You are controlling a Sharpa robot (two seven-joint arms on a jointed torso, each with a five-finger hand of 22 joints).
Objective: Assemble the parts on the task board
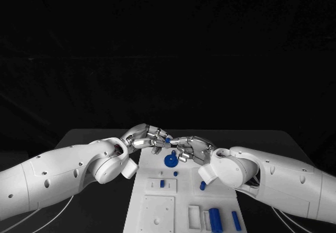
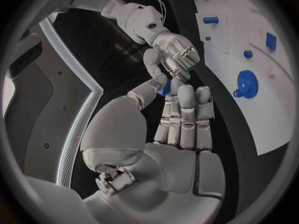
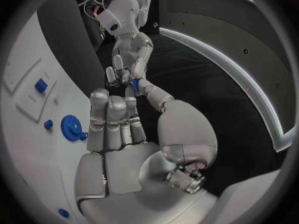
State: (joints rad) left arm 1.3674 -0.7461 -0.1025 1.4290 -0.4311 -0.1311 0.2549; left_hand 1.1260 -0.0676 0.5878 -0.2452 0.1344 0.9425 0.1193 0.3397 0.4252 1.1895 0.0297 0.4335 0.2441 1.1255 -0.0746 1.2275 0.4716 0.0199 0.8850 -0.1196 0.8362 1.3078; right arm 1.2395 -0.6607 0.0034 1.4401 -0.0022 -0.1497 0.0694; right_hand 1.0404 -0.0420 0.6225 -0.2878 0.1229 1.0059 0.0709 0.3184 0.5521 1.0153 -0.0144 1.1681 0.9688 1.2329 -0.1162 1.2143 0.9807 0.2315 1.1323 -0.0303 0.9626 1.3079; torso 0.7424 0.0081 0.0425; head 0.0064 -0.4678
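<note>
- The left robot hand [image 1: 145, 137] and the right robot hand [image 1: 190, 147] are meeting fingertip to fingertip above the far end of the white rectangular task board [image 1: 158, 194], with a small blue plastic part [image 1: 168, 140] sitting between them.
- In both wrist views a thumb and a fingertip of each robot hand are touching that small blue part [image 2: 164, 87], so both are pinching it; the remaining fingers of each are lying straight and close together. This reads as a hand-to-hand transfer or a regrasp in mid-air.
- Which robot hand is carrying the load cannot be told from these pictures.
- The blue toothed gear wheel [image 1: 171, 159] is lying on the board just beneath the right robot hand; two short blue pegs [image 1: 162, 183] are standing nearer the robot, and two long blue rods [image 1: 215, 219] are resting at the near right corner.
- Risk: if one side is releasing before the other has a firm pinch, the part is likely dropping onto the gear or bouncing off onto the black table [image 1: 91, 141].
- Risk: opposing pulls could be twisting the part out of line for insertion.
- Room: both forearms are flanking the board closely, the right forearm overhanging its right edge; open table is lying beyond the far edge and to both sides.
</note>
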